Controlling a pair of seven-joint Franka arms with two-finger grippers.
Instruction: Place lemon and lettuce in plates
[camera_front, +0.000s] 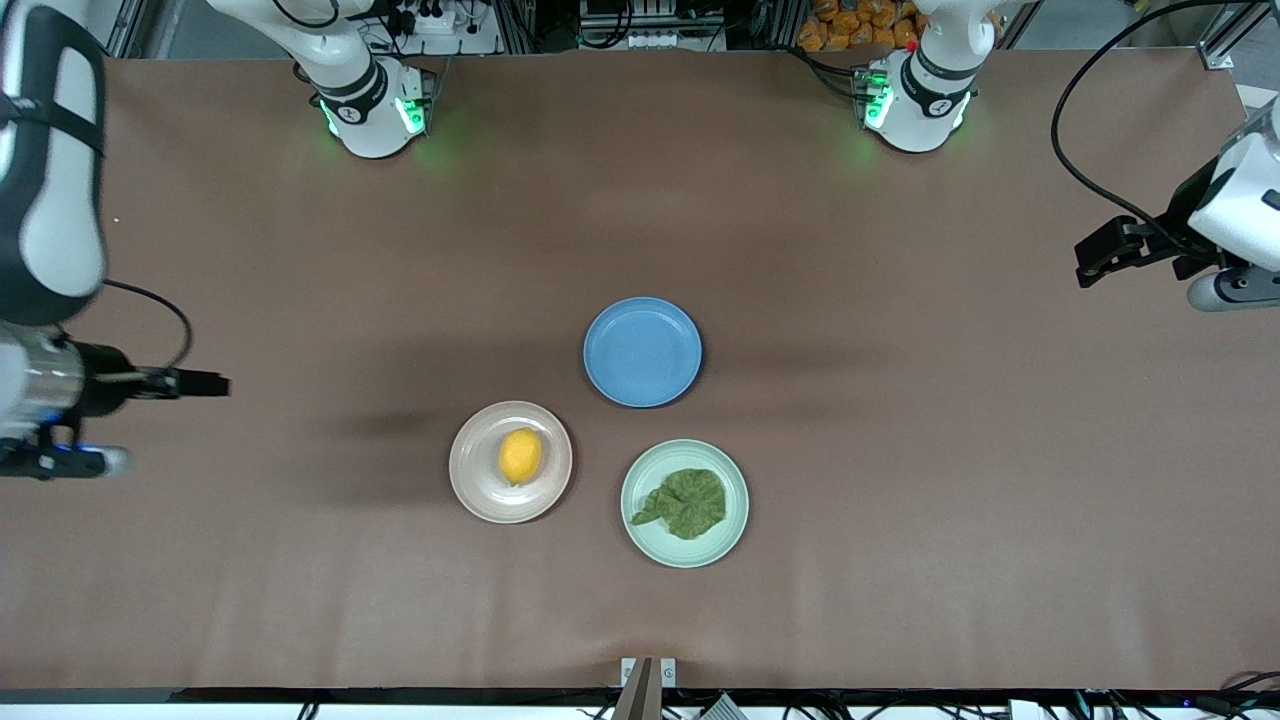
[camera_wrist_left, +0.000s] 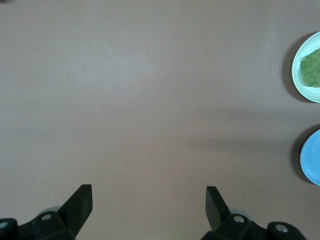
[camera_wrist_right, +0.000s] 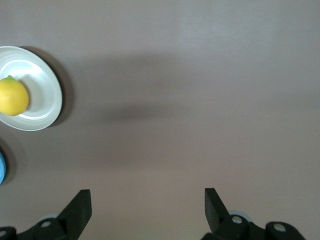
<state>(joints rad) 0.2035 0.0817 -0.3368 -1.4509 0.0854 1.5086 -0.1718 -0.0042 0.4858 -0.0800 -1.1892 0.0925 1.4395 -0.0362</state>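
Lemon (camera_front: 520, 456) sits in the beige plate (camera_front: 476, 490), and lettuce (camera_front: 686, 503) lies in the mint plate (camera_front: 735, 520), the two plates side by side near the middle of the bench (camera_front: 900, 520), the beige one toward the right arm's end. Blue plate (camera_front: 642, 352) sits bare, just beside both and farther from the front camera. Bench top is a plain brown sheet, smooth, with soft shadows crossing it around the plates.

Left claw (camera_wrist_left: 149, 200) hangs over bare bench near the edge at the left arm's end, fingers spread wide, nothing between them; the mint plate and blue plate peek in at its wrist view's border. Right claw (camera_wrist_right: 148, 199) hangs over bare bench near the edge at the right arm's end, also spread wide and holding nothing, with the lemon on its plate showing off to one side in its wrist view. Both arms are well apart from the plates.

Along the bench's top edge stand the two white bases (camera_front: 372, 110) with green lights, and cables and metal framing crowd the room past them.
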